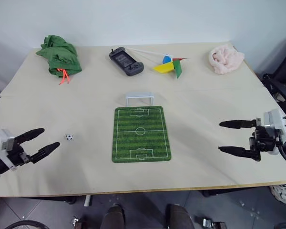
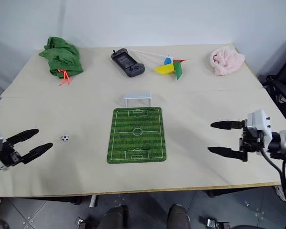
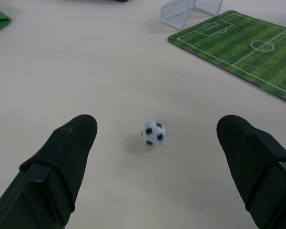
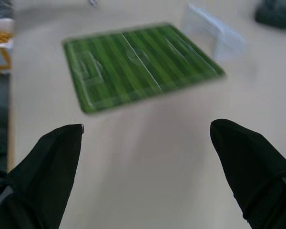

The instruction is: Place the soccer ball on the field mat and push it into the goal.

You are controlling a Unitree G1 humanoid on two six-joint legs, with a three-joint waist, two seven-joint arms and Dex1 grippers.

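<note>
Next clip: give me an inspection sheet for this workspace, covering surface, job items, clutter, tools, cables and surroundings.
Surface: beige table, flat.
Job's things: soccer ball on the bare table, left of the field mat; goal at the mat's far end.
Clutter: green cloth, black handheld console, coloured pinwheel, pink cloth, all along the far edge.
Tools: left tool open, aimed at the ball, apart from it; right tool open, empty, right of the mat.
Cables: black cable at the right wrist.
Surroundings: white wall behind; grey floor below.
</note>
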